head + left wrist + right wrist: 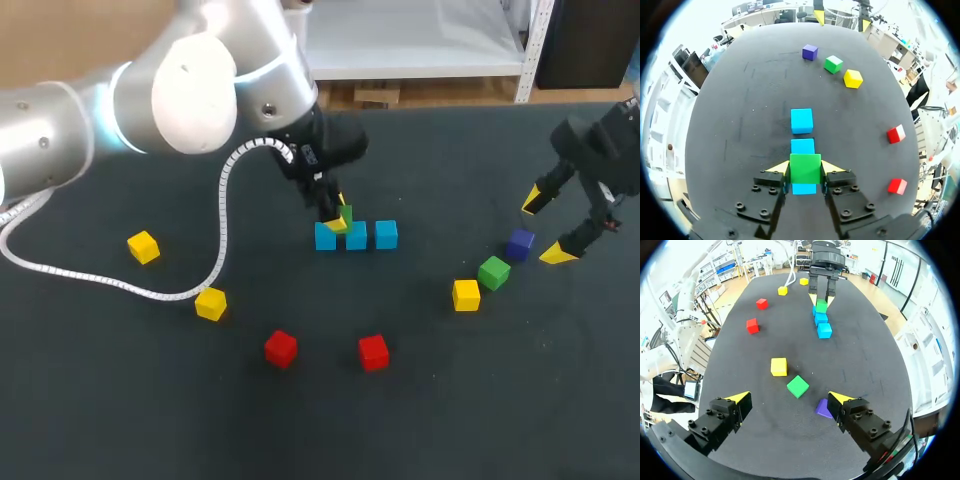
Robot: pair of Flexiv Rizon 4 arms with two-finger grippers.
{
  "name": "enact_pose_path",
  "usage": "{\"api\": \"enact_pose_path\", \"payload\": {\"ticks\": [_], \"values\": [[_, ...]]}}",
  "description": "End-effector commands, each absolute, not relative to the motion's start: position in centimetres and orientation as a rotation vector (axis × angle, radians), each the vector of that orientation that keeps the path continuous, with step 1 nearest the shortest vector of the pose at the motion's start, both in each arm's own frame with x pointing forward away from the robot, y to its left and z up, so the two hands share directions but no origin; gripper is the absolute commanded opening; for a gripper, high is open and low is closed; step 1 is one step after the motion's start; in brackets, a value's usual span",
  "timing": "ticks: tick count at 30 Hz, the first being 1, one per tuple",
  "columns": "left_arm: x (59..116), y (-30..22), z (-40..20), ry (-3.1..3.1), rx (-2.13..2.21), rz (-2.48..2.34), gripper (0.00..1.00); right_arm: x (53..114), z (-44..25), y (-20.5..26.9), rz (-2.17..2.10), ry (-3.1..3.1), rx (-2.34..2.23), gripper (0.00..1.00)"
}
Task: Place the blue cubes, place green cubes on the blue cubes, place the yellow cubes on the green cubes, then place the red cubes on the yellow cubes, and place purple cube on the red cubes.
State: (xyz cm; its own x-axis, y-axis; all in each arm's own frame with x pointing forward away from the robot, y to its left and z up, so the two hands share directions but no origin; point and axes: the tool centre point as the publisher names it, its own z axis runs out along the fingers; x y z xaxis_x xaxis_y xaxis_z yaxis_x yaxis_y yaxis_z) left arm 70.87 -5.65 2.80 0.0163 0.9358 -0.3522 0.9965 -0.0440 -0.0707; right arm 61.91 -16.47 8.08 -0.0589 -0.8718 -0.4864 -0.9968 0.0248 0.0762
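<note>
Left fingers (776,168) clamp green cube (805,168) over blue cubes (802,121) | right fingers (740,399) apart | black table (100,400)

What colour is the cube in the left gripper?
Green. The cube shows best in left wrist view.

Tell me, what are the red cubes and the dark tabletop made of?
The two red cubes look like painted wood or hard plastic: flat solid colour, crisp edges, and one face catching a pale glare in the left wrist view. The table seems covered in a dark matte mat, perhaps rubber or felt: no reflections, faint scuffs.
</note>
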Motion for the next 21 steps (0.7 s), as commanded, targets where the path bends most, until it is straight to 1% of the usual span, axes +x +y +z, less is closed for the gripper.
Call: {"api": "enact_pose_path", "payload": {"ticks": [1, 21], "values": [[71.25, -5.71, 2.74, 2.024, 2.095, -0.462, 0.00, 61.93, 8.03, -16.47, 0.581, 2.000, -1.915, 1.00], [71.47, -5.64, 2.48, 2.027, 2.094, -0.467, 0.00, 61.93, 8.03, -16.47, 0.581, 2.000, -1.915, 1.00]]}}
